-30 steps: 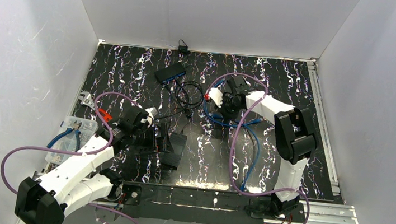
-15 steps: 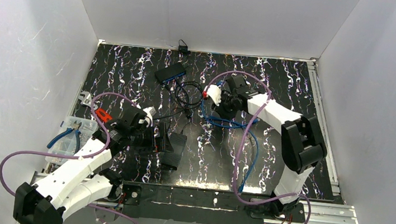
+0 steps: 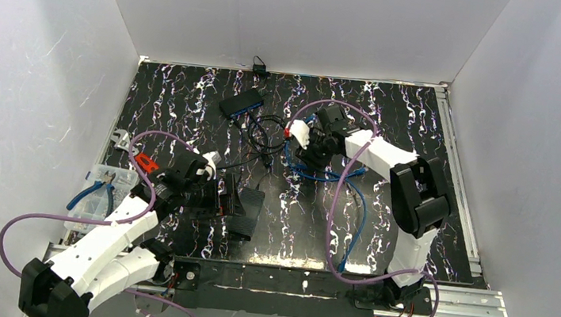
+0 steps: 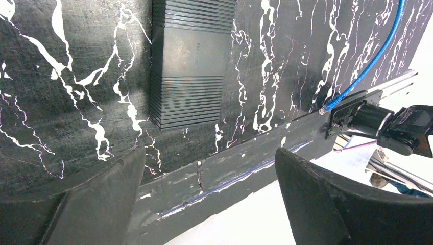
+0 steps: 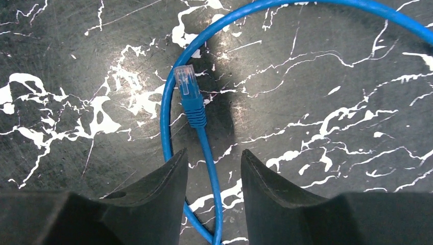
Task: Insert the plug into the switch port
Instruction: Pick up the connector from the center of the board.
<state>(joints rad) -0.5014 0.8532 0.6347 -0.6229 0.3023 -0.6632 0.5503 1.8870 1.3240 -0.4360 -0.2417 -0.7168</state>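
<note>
Right end effector [image 3: 300,151], top view: low at mid-worktop, over a loop of thin blue network cable [image 3: 358,209]; finger state unreadable from here.
Left end effector [image 3: 223,198], top view: low near the front edge, just beside a flat black ribbed plastic box [image 3: 247,212].
Rear of the black, white-veined worktop [image 3: 424,127]: small dark rectangular box with a blue edge [image 3: 240,104], tangled black leads [image 3: 264,133] beside it; cannot tell which box is the target switch.
Left wrist view: fingers [image 4: 97,204] spread wide, holding nothing; ribbed box flat ahead, top face only, no port showing.
Right wrist view: fingers [image 5: 153,199] apart by a narrow gap, clamped on nothing; cable passing up between them, apparently unpinched.
Plug position: clear plastic plug [image 5: 186,86] loose on the worktop just ahead of the fingertips, inside the cable's curl; judged well apart from both boxes.
Plug look: transparent squarish head, short blue ridged boot behind it, tip pointing away from the fingers; latch side not discernible.
Progress: judged early; nothing gripped, nothing seated. Left to do: pinch near the boot, lift, carry to a port, align, push home.
</note>
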